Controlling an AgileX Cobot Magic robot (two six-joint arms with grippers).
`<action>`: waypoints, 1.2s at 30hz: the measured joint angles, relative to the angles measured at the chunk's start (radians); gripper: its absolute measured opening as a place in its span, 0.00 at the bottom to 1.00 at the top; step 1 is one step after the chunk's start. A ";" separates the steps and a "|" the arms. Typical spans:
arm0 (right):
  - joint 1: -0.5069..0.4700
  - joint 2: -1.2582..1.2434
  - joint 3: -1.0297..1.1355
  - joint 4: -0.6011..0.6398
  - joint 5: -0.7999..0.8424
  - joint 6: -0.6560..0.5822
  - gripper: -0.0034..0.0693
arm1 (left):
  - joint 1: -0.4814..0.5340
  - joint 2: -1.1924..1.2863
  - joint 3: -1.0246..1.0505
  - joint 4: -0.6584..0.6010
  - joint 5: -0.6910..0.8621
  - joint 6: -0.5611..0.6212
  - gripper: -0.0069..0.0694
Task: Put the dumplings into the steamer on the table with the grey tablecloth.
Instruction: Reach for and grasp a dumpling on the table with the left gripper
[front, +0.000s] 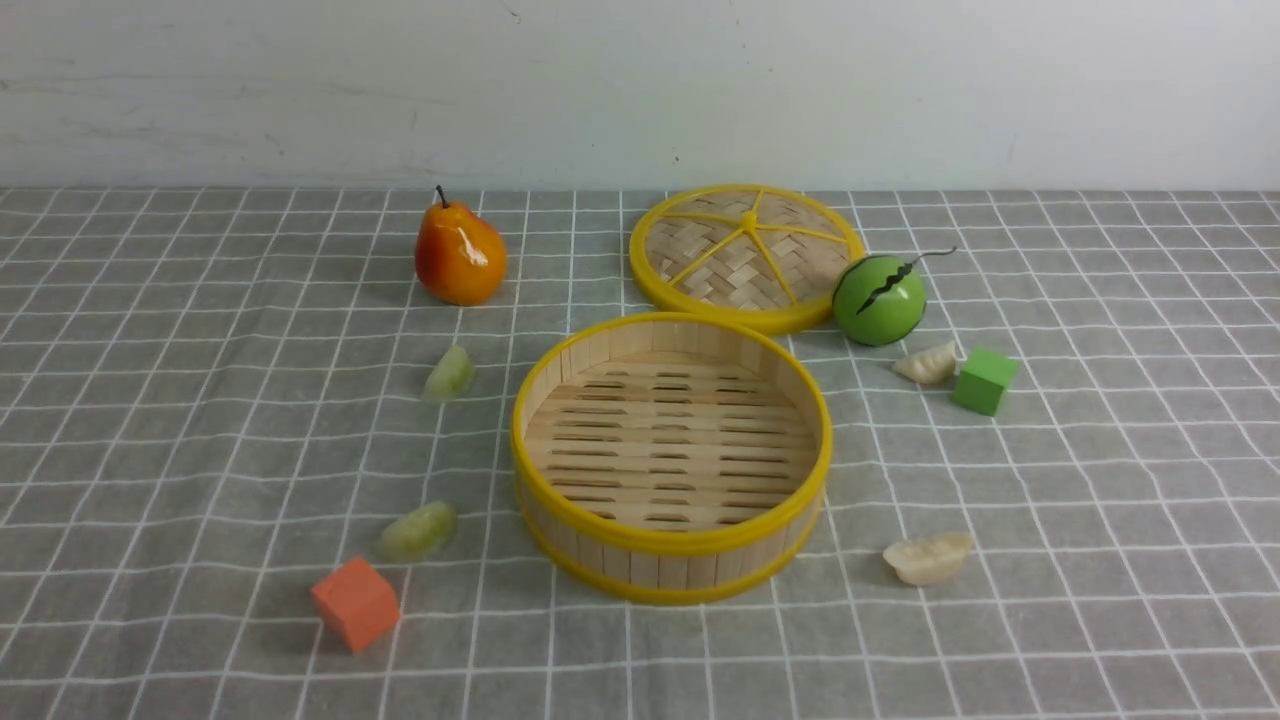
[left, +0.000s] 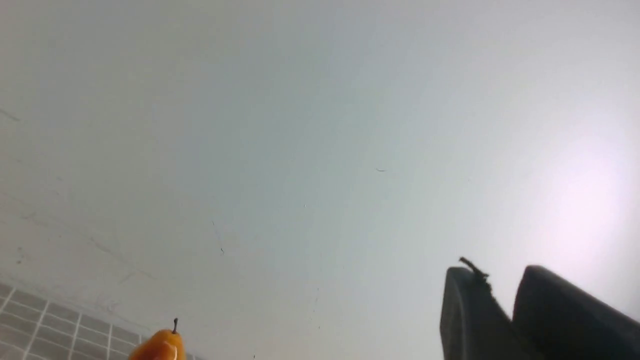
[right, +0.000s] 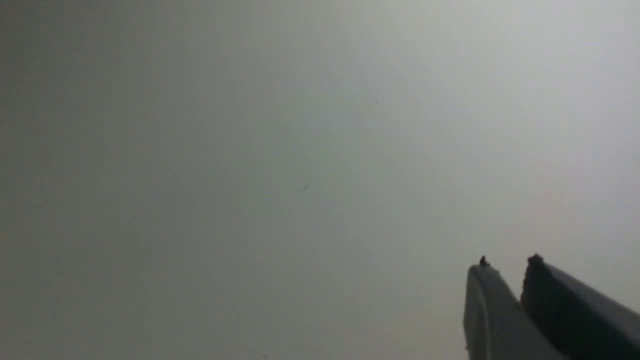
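The bamboo steamer (front: 668, 565) stands empty in the middle of the grey tablecloth (front: 1100, 500) that covers the table. Two pale green dumplings (front: 448, 373) (front: 418, 530) lie to its left, and two cream-white dumplings (front: 927, 362) (front: 929, 557) lie to its right. Neither arm shows in the front view. My left gripper (left: 500, 272) points up at the bare wall, its dark fingers close together with nothing between them. In its own wrist view my right gripper (right: 509, 262) also faces the wall, fingers nearly touching and empty.
The woven lid (front: 745, 255) lies flat behind the steamer. An orange pear (front: 459, 255) stands at the back left, a green striped ball (front: 880, 298) beside the lid. A green cube (front: 984, 380) sits by the far white dumpling, an orange cube (front: 356, 603) near the front left.
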 joint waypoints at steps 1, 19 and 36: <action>0.000 0.016 -0.048 -0.051 0.060 0.014 0.05 | 0.000 0.039 -0.056 0.019 0.058 -0.021 0.12; 0.045 0.827 -0.427 0.201 0.951 -0.519 0.05 | -0.275 1.041 -0.634 0.123 0.669 0.064 0.07; 0.221 1.294 -0.618 0.861 1.022 -1.272 0.05 | -0.130 1.745 -1.415 -0.314 1.038 0.626 0.07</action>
